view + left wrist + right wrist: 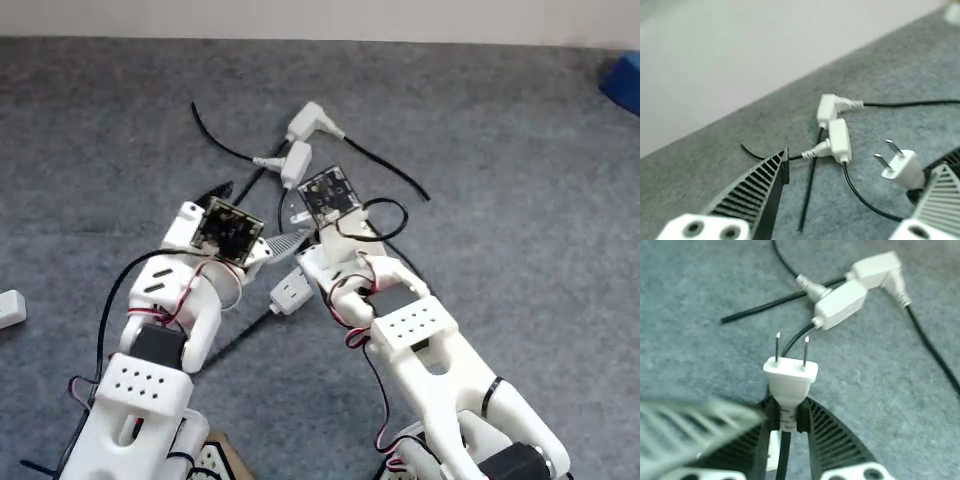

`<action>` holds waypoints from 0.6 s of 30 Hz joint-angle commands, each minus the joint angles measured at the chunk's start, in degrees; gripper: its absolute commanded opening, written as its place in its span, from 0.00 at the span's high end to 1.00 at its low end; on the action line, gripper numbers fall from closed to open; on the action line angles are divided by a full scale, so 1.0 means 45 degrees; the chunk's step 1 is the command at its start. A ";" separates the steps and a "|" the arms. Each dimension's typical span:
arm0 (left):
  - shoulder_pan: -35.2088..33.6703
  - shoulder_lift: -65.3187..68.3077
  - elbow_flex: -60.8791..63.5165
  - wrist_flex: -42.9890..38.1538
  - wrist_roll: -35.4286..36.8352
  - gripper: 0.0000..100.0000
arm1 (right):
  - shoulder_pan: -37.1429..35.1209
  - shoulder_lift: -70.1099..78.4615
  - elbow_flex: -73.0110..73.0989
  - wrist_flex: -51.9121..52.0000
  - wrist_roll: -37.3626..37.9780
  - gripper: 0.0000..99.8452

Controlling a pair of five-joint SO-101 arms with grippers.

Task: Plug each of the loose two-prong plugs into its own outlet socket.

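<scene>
the right claw [788,411] is clamped on the plug [790,377] at its neck, prongs aimed at the near socket [840,302], lying loose on the carpet [700,355] toward its far edge; with the left claw [862,162] spread wide, it could be shoved away.

Grey carpet [520,150] across most of the high view; pale band [300,18] along the top edge; blue object [622,85] at the upper right edge, cut off by the frame; tan corner [228,455] at the bottom edge, left of centre, identity unclear.
</scene>
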 commanded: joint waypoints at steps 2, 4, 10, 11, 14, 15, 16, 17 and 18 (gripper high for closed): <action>0.0107 0.1201 -0.0479 -0.0606 -0.0078 0.60 | -0.0264 -0.0088 -0.0772 0.0205 -0.0176 0.99; 0.0049 0.1807 -0.0752 -0.0606 -0.0098 0.60 | -0.0303 -0.0088 -0.0772 0.0225 -0.0176 0.99; -0.0440 0.3546 -0.1221 -0.1778 -0.0098 0.60 | -0.0342 -0.0576 -0.0791 0.0713 -0.0195 0.99; -0.0479 0.3878 -0.1358 -0.1856 -0.0098 0.60 | -0.0342 -0.0908 -0.0752 0.0752 -0.0195 0.99; -0.0498 0.4816 -0.1866 -0.2032 -0.0098 0.60 | -0.0342 -0.1866 -0.0361 0.1084 -0.0195 0.99; -0.0498 0.5070 -0.2061 -0.2032 -0.0098 0.60 | -0.0440 -0.2217 -0.0186 0.1201 -0.0195 0.99; -0.0498 0.5324 -0.2217 -0.2032 -0.0098 0.60 | -0.0518 -0.2530 -0.0049 0.1299 -0.0195 0.99; -0.0498 0.5480 -0.2315 -0.2032 -0.0098 0.60 | -0.0596 -0.2842 0.0088 0.1475 -0.0195 0.99; -0.0498 0.5636 -0.2393 -0.2032 -0.0098 0.60 | -0.0713 -0.3096 0.0166 0.1651 -0.0176 0.99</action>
